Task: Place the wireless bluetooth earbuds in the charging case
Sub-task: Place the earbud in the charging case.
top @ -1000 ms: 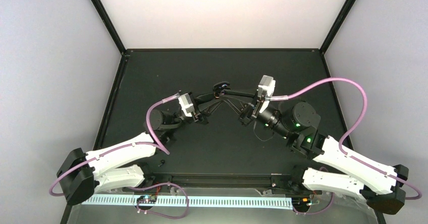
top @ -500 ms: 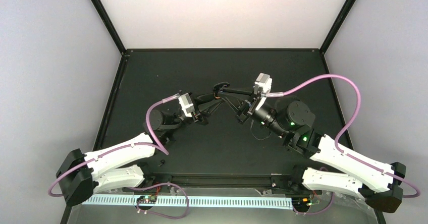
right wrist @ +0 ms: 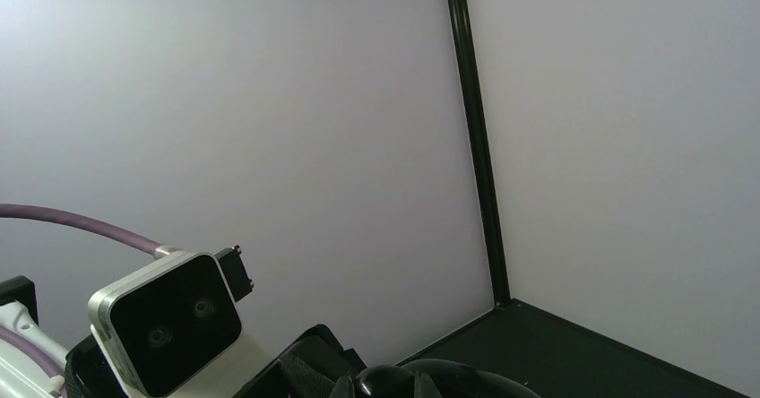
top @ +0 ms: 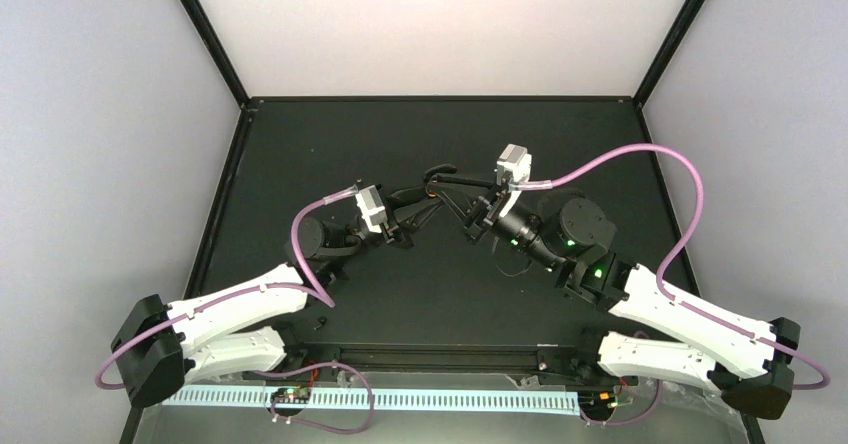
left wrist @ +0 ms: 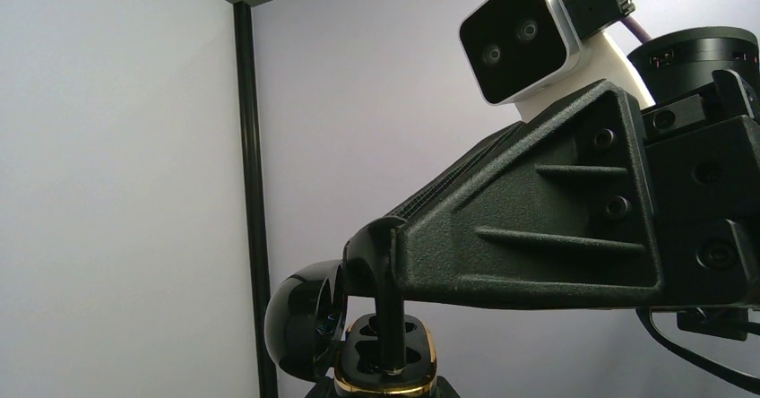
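**Top view:** both arms reach to the ctr of the table (top: pixel 300 134), meeting just above mid-frame. L gripper (top: pixel 424 196) comes in from lower left, R gripper (top: pixel 440 175) from the right, tips touching or nearly so. What sits btwn them is black on black and can't be made out here. No earbuds identifiable. A tiny dark speck (top: pixel 322 321) at lower left by the L arm is too small to call.

**L wrist view:** fills that gap.
- The charging case (left wrist: pixel 385 367) is at bottom ctr, off the table w/ wall (left wrist: pixel 116 147) behind it.
- Its lid (left wrist: pixel 300 317) is flipped open to the left, and the gold-rimmed base faces up w/ two wells.
- It sits where L's own tips would be, so L reads as pinching the case.
- R's finger (left wrist: pixel 529 246) spans the right half, and a thin hooked tip drops into the base btwn the wells.
- Only one R finger shows, so can't tell if R is spread or pressed together, or if it carries a bud.

**R wrist view:** mostly wall and a corner post (right wrist: pixel 475 138). L's wrist cam (right wrist: pixel 166 322) is at lower left, and a glossy black dome (right wrist: pixel 421 382) at the bottom edge is prob. the lid. No wells visible.

**Step, as I judge it:** seating a bud in a well. Next move needs a short straight push w/ L keeping the case steady, then a clean release.
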Action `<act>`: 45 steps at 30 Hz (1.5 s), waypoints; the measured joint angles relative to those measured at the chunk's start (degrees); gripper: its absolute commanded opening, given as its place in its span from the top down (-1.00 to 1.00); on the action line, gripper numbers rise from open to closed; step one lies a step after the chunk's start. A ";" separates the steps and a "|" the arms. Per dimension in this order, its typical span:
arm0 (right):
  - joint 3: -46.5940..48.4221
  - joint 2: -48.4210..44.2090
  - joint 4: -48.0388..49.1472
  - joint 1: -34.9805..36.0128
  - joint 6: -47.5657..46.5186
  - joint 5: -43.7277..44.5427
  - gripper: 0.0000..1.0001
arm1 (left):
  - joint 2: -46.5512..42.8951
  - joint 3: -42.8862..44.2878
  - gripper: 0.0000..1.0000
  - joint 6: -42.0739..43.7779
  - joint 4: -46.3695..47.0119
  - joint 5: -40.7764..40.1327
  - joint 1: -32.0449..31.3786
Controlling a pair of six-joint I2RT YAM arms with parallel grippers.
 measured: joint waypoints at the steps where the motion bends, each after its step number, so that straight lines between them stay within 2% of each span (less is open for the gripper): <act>1: 0.00 0.02 0.00 0.00 0.02 0.04 0.98 | 0.00 0.00 0.97 0.00 -0.02 0.00 0.00; 45: 0.09 0.66 -0.31 0.00 2.43 0.55 0.96 | -1.22 -0.02 0.97 -0.04 -1.07 -1.11 -0.26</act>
